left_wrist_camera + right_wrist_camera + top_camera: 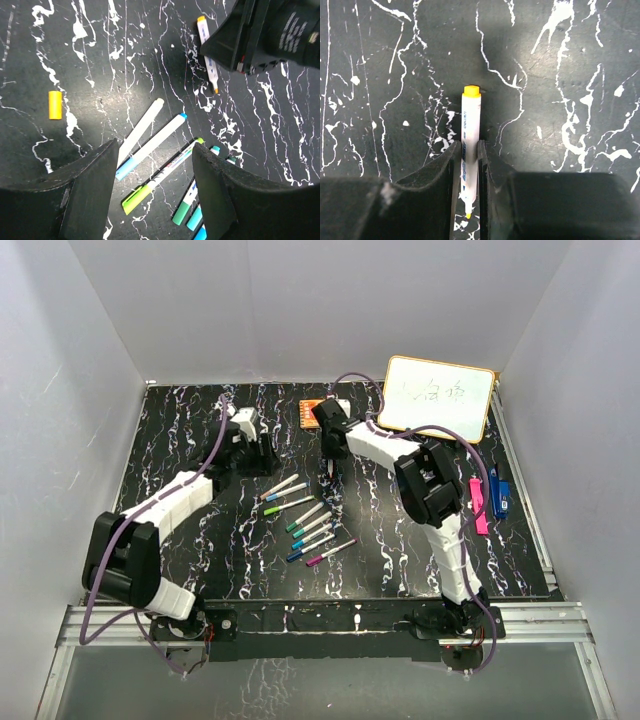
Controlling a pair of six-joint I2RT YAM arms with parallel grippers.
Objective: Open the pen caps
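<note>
1. The black, white-veined marbled table (400, 560) fills the middle of the top view and carries everything else.
2. The two black-and-white robot arms rise from the bottom edge. The left arm (170, 505) reaches toward the upper left, and the right arm (440, 500) bends toward the upper centre.
3. A white rectangular whiteboard (437, 398) with faint scribbles lies tilted in the upper right of the table.
4. The left claw (155, 200) stands wide and holds nothing. Its two dark fingers (90, 195) frame the bottom of the left wrist view, with pens showing in the gap between them.
5. The right claw (468, 150) is pinched narrow around a single pen. In the left wrist view its dark body sits at the upper right.
6. A row of slim white-barrelled marker pens (305, 520) lies fanned at the centre of the table, below the right claw.
   - The ones that show in the left wrist view have their caps on, among them a light blue cap (127, 169) and a green cap (136, 196).
7. An orange square block (315, 412) lies at the upper centre, just left of the whiteboard.
8. A pink item (479, 505) and a blue item (499, 492) lie side by side near the right edge of the table. I cannot tell what they are.
9. The held white-barrelled pen with a yellow end (470, 120) is gripped at mid-barrel.
   - It is uncapped and its small yellow nib is bare.
   - I cannot tell whether the nib touches the table.
10. A short yellow plastic cap (55, 105) lies alone on the table at the left of the left wrist view, well apart from the pens.
</note>
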